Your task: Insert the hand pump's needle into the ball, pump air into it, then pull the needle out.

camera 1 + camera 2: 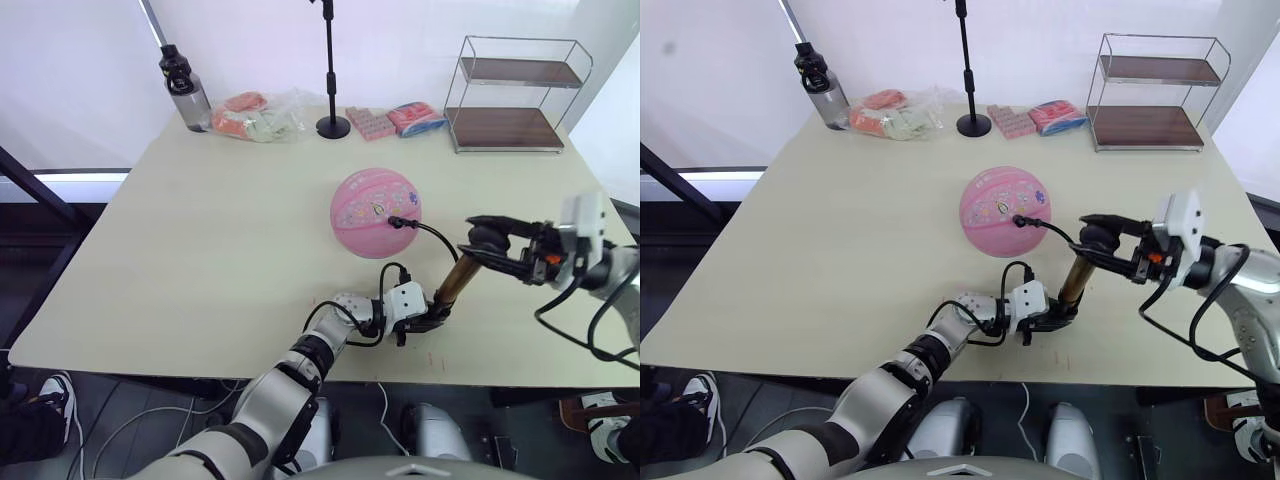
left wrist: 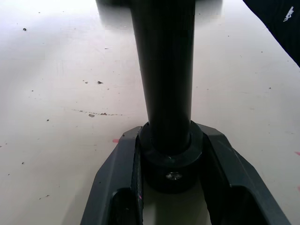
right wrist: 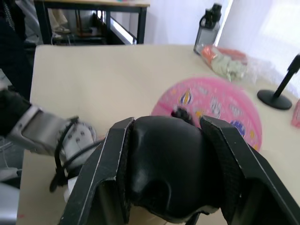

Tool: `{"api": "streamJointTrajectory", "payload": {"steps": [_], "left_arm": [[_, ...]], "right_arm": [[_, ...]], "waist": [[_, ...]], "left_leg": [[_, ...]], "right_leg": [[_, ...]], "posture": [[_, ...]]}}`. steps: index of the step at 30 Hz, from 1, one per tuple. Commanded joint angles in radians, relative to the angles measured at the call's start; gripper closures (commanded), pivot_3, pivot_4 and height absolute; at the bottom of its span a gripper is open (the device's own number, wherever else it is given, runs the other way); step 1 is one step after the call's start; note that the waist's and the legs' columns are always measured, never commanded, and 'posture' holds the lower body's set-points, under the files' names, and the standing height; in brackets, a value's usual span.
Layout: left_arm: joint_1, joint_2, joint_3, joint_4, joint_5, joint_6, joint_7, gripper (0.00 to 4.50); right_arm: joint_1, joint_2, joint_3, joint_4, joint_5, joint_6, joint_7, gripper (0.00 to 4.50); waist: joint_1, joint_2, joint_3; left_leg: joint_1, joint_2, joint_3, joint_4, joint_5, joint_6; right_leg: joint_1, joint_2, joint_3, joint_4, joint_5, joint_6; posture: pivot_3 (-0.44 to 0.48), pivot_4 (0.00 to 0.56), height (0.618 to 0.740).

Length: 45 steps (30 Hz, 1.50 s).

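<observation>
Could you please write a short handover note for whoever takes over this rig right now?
Left gripper: shut on the hand pump's base cap, holding it on the table.
Right gripper: shut on the pump's T-handle.
Ball: mid-table, with the needle fitting at its valve and the hose running back to the pump.
Done: insertion, apparently.
Left: pump air, then pull the needle out.

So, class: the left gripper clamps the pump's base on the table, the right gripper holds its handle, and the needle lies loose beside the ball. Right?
Not quite: the left eye view shows the needle plugged into the ball, not loose. The left gripper does clamp the pump's base; the right gripper holds the handle.
</observation>
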Motion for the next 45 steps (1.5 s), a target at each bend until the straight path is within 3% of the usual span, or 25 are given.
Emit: {"api": "streamJointTrajectory", "payload": {"steps": [1,14,28,40,45], "left_arm": [[0.062,0.047,-0.034,0.112,0.065,0.060,0.018,3.40],[0.060,0.048,-0.038,0.116,0.069,0.058,0.016,3.40],[0.065,0.047,-0.037,0.116,0.070,0.056,0.025,3.40],[0.068,0.046,-0.036,0.114,0.068,0.058,0.029,3.40],[0.068,0.046,-0.033,0.115,0.067,0.059,0.030,3.40]], "right_arm": [[-0.067,-0.039,-0.132,-0.052,0.080,0.036,-0.041,2.85],[-0.239,-0.140,-0.243,-0.016,0.248,0.214,-0.060,2.85],[0.043,0.044,-0.038,0.018,-0.011,0.020,0.016,2.85],[0.163,0.132,0.149,0.215,-0.265,-0.186,0.034,2.85],[0.174,0.143,0.167,0.229,-0.283,-0.223,0.037,2.85]], "waist": [[0.000,0.000,0.001],[-0.001,0.001,0.008],[-0.005,-0.004,0.000],[-0.005,-0.008,-0.009],[-0.005,-0.008,-0.011]], "left_leg": [[0.000,0.000,0.000,0.000,0.000,0.000],[-0.001,-0.001,0.001,0.000,0.000,0.000],[0.001,-0.001,0.001,0.000,0.000,0.000],[0.002,-0.001,0.000,0.000,0.000,0.000],[0.002,-0.001,0.000,0.000,0.000,0.000]], "right_leg": [[0.000,0.000,0.000,0.000,0.000,0.000],[0.000,-0.003,0.000,0.000,0.001,0.001],[0.001,-0.002,-0.001,0.000,0.002,0.004],[0.002,-0.002,-0.001,0.000,0.001,0.003],[0.002,-0.002,-0.001,0.000,0.000,0.002]], "posture": [[0.000,0.150,0.740],[0.000,0.150,0.740],[0.000,0.150,0.740],[0.000,0.150,0.740],[0.000,0.150,0.740]]}}
